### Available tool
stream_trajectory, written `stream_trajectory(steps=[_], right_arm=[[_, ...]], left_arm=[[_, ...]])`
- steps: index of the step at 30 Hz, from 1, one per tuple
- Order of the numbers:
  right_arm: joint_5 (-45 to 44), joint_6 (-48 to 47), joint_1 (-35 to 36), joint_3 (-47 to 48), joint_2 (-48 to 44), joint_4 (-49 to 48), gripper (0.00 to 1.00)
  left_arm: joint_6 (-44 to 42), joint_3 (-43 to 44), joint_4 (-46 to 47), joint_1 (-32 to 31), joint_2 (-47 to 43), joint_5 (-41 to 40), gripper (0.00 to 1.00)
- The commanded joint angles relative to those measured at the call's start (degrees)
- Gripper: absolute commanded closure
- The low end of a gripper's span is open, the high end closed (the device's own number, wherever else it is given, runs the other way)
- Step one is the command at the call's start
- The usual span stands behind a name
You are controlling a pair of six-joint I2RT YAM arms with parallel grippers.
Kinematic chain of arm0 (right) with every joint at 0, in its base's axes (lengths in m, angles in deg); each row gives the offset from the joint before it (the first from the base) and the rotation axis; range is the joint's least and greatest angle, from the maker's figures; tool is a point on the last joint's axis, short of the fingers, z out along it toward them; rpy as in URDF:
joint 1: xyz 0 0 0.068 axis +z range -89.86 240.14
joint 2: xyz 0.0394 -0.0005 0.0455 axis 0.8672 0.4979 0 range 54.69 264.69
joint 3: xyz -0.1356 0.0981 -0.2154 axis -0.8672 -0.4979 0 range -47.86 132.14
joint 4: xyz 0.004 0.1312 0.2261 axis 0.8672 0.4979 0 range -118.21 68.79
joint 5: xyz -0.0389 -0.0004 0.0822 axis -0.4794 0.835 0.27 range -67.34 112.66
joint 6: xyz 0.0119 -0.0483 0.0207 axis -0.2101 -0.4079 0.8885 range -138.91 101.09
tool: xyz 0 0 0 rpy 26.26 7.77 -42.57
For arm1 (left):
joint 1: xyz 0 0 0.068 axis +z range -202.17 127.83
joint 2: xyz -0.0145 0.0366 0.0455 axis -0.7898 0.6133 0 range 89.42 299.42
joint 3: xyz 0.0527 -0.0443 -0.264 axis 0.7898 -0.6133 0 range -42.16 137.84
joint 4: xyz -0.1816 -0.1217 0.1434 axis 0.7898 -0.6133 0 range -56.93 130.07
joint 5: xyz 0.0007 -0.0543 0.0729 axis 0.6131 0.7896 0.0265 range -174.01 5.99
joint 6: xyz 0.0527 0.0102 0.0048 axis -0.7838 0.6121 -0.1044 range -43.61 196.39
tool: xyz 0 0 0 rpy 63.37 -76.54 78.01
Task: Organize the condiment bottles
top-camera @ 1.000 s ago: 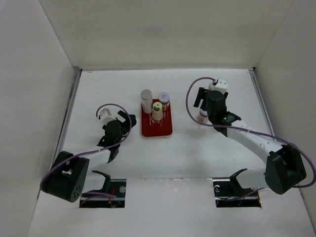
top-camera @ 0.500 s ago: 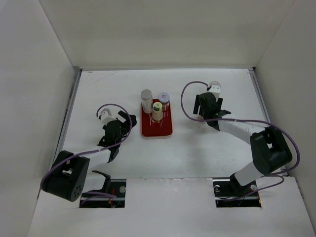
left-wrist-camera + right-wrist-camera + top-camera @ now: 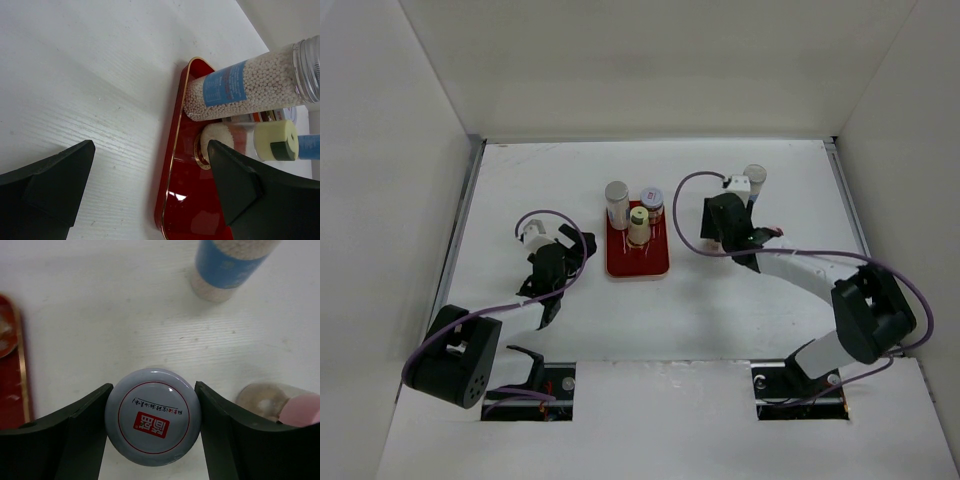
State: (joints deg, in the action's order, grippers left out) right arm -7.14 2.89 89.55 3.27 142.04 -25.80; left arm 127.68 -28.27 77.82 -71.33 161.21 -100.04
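The right hand [image 3: 152,390] grasps the white-capped jar [image 3: 152,417].
An off-centre hold can tilt it on lifting and knock the pink-capped jar [image 3: 295,409] nearby; the left hand [image 3: 150,145] is released.

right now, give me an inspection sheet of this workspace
surface: white table, red tray at centre
job's things: silver-capped bottle, yellow-capped bottle, third bottle upright on tray; white-capped bottle, blue-labelled bottle, pink-capped bottle off it, rightward
clutter: nothing seen
grippers: left gripper open, empty; right gripper closed on white-capped bottle
cables: purple cables loop along both arms
surroundings: white walls on three sides
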Motion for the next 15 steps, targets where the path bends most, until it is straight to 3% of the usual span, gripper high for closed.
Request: stream_trajectory(steps=[1, 9, 15], right_arm=[[0.18, -0.53, 6.21, 2.04, -6.84, -5.32, 0.52], [4.75, 0.08, 21.33, 10.99, 2.19, -10.32, 0.51], [7.12, -0.27, 24.33, 18.73, 11.16, -12.26, 0.50]], left_arm=[[0.48, 0.70, 2.85, 0.39, -0.68, 0.03, 0.00], [0.48, 0.52, 2.85, 0.40, -1.29, -0.31, 0.00], [0.66, -0.27, 2.94, 1.19, -2.18, 0.04, 0.00]])
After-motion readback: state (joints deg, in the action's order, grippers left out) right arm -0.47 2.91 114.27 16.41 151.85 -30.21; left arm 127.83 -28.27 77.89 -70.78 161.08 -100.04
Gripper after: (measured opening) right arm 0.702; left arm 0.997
